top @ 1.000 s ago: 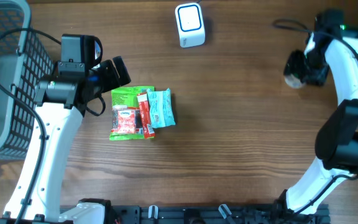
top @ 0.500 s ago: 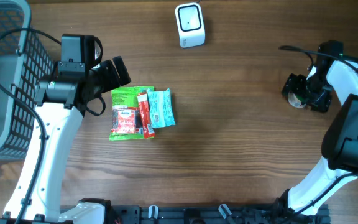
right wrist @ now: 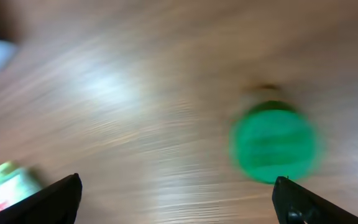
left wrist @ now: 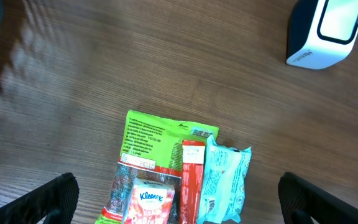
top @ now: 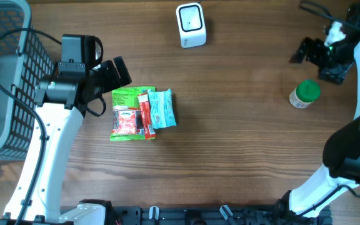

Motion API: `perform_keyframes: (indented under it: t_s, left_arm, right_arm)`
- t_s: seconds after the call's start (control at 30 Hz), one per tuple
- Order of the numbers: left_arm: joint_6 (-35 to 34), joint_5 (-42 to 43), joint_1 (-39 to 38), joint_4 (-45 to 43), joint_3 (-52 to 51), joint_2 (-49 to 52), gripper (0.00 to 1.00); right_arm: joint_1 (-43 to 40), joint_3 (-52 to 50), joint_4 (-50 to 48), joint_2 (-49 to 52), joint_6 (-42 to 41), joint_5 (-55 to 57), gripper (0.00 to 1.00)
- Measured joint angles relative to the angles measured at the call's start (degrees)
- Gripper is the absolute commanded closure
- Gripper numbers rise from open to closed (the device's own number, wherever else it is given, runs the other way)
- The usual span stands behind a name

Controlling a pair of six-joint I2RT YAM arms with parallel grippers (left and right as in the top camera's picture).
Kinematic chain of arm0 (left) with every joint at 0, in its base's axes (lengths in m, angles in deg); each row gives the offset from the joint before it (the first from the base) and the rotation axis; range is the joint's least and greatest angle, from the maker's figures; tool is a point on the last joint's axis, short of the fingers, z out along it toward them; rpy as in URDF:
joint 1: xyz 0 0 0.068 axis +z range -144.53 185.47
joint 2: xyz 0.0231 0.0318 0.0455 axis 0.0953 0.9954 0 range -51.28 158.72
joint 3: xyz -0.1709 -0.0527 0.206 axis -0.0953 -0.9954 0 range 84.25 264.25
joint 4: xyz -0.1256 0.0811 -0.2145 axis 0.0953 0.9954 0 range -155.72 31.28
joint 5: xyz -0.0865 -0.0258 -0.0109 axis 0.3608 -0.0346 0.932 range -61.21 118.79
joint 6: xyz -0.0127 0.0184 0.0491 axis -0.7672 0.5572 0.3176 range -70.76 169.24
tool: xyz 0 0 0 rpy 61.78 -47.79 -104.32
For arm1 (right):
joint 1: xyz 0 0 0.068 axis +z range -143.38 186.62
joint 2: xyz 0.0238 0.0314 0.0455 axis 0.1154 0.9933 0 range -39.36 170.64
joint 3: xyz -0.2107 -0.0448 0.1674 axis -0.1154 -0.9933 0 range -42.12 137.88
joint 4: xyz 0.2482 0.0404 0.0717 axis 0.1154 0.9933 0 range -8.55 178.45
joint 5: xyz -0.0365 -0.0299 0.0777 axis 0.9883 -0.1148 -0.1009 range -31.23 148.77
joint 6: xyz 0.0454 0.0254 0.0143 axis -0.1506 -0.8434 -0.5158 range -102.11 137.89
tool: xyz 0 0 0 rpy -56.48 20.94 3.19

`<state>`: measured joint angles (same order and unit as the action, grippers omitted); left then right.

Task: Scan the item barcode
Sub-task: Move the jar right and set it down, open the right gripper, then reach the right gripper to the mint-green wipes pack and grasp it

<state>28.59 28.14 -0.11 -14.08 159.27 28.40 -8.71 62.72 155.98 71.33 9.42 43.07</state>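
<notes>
Our left gripper (top: 115,73) is wide open and holds nothing. The packets (top: 141,114) lie just beside it, on its right, far from our open right gripper (top: 317,59).

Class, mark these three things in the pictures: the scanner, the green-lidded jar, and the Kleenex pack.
scanner (top: 190,24): overhead view, on its white top face.
jar (top: 307,91): overhead view, on its green lid.
Kleenex pack (left wrist: 146,200): left wrist view, on the printed front by the brand name.
</notes>
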Motion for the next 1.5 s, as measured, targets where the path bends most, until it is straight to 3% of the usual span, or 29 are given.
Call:
perform_keyframes:
  t_s: [0.1,0.33,0.63,0.8,1.07,1.5]
  left_arm:
    - [0.0,0.0,0.0,0.0,0.0,0.0,0.0]
    - [0.0,0.0,0.0,0.0,0.0,0.0,0.0]
    - [0.0,0.0,0.0,0.0,0.0,0.0,0.0]
    - [0.0,0.0,0.0,0.0,0.0,0.0,0.0]
    - [0.0,0.0,0.0,0.0,0.0,0.0,0.0]
    - [0.0,0.0,0.0,0.0,0.0,0.0,0.0]
  right_arm:
    - [4.2,-0.2,-0.2,-0.5,2.2,-7.5,0.02]
    - [18.6,-5.7,-6.6,-0.5,2.6,-12.3,0.0]
    - [38.0,-18.4,-25.6,-0.4,-3.7,-13.2,0.01]
    - [44.6,-25.2,-35.7,-0.4,-10.0,-13.0,0.01]
    - [51.9,-34.1,-52.5,-0.4,-13.5,-6.7,0.26]
    - [54.9,-37.6,-57.9,-0.4,-19.2,5.1,0.37]
